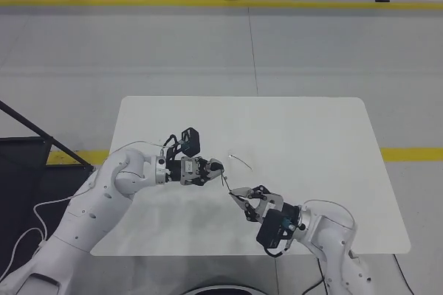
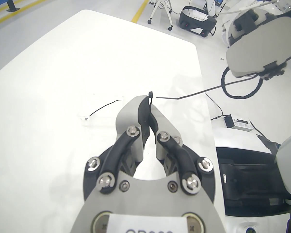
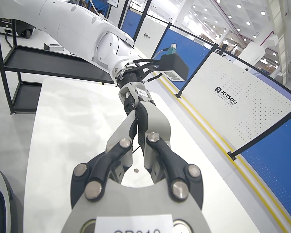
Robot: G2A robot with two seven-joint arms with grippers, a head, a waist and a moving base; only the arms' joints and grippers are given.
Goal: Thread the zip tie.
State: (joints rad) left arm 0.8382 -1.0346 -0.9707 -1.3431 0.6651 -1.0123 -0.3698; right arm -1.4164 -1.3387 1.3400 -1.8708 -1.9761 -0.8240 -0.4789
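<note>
My left gripper (image 2: 149, 101) is shut on the black zip tie's head (image 2: 150, 95), which sticks up between the fingertips. The tie's thin tail (image 2: 184, 96) comes in level from the side, and its tip lies right beside the head. My right gripper (image 3: 138, 116) is shut on that tail farther back and faces the left gripper (image 3: 133, 99) closely. In the top view both grippers, left (image 1: 215, 168) and right (image 1: 237, 195), meet over the middle of the white table (image 1: 317, 140), with the zip tie (image 1: 226, 183) strung between them.
A second black zip tie (image 2: 104, 107) lies loose on the table just beyond the grippers, also seen from above (image 1: 240, 158). A small dark speck (image 3: 135, 170) lies on the tabletop under the right gripper. A black rack (image 1: 15, 169) stands off the table's left side.
</note>
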